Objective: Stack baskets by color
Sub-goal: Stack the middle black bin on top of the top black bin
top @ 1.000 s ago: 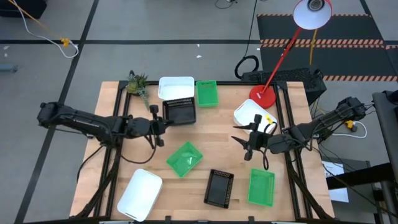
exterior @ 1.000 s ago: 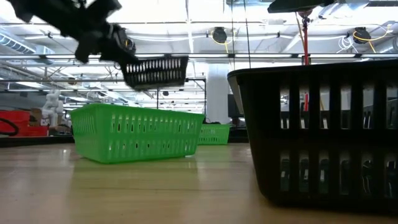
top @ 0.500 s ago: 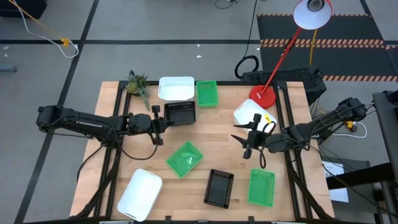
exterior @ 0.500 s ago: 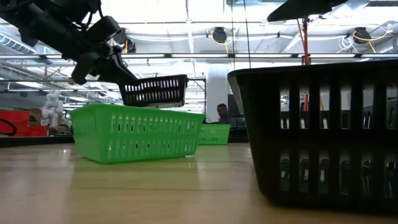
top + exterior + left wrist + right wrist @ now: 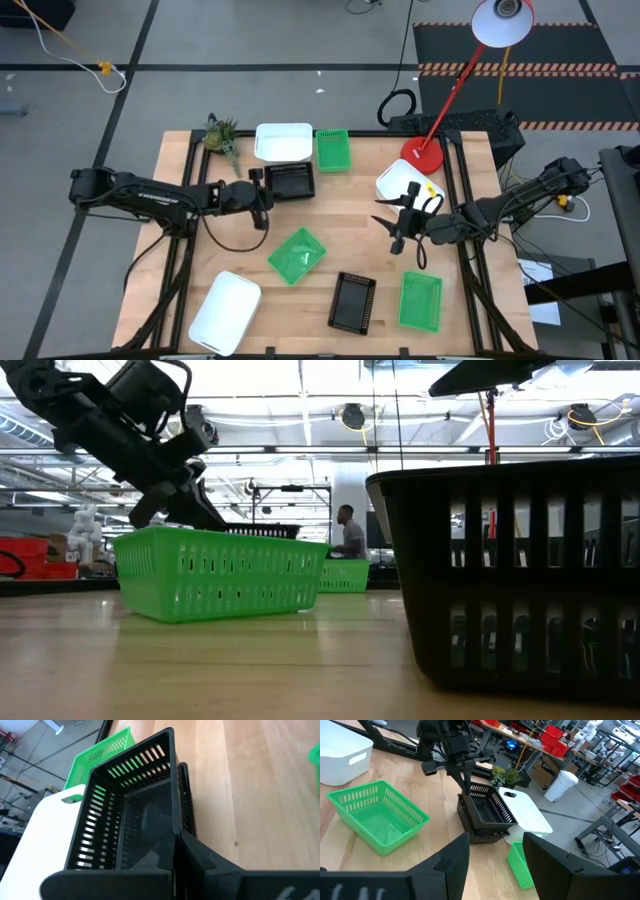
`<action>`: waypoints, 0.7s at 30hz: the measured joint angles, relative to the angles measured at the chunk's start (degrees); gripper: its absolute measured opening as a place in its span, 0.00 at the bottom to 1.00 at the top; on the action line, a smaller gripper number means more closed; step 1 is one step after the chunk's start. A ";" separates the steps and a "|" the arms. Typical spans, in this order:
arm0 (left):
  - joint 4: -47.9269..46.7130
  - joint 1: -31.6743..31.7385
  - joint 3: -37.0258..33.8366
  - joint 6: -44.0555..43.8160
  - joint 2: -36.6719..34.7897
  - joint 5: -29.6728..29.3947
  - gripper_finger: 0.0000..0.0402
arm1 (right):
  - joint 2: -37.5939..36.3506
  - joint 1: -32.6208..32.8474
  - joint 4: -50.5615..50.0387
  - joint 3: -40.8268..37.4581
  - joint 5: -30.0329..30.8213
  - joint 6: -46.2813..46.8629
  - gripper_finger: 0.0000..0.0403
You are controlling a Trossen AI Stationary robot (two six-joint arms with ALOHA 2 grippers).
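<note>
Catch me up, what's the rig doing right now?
It is sorting baskets by color. The left gripper is shut on the rim of a black mesh basket and has it seated in a second black basket at the table's far side, beside a white basket. The right gripper waits open over the table's right half, holding nothing. A third black basket, three green ones and two more white ones lie unstacked.

Both arms are dark, jointed tubes with black cables looping alongside them. The left gripper (image 5: 264,187) and right gripper (image 5: 393,233) have flat, matte black fingers.
</note>
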 joint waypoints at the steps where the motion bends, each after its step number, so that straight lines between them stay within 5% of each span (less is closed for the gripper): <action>1: -0.03 0.17 0.00 0.00 0.31 0.00 0.04 | 0.00 0.00 0.00 0.00 0.00 0.00 0.45; 21: -4.40 2.71 0.02 -2.10 1.33 0.57 0.07 | 0.00 0.00 -0.02 -0.04 -0.04 0.02 0.45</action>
